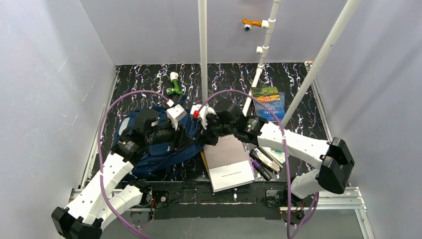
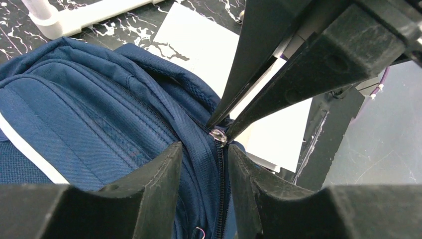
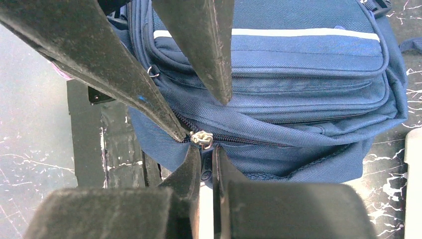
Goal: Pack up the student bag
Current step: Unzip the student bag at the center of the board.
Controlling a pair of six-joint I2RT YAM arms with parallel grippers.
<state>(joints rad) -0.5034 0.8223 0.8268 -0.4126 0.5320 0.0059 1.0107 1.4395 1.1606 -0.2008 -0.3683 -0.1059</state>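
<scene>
The navy student bag (image 1: 149,164) lies on the left of the dark mat with its zipper side turned toward the middle. My two grippers meet at the bag's right edge. My right gripper (image 3: 206,155) is shut on the dark pull tab (image 3: 206,172), which hangs from the silver zipper slider (image 3: 201,139). My left gripper (image 2: 205,154) straddles the zipper seam just behind the slider (image 2: 218,135). Its fingers press a ridge of bag fabric (image 2: 199,149) from both sides. In the left wrist view the zipper teeth between them are closed.
A white notebook (image 1: 229,164) lies right of the bag, with a dark pouch of small items (image 1: 266,162) beside it. A blue-green book (image 1: 268,102) sits at the back right. A green-and-white object (image 1: 174,84) is at the back left. White pipes (image 1: 203,50) rise from the mat.
</scene>
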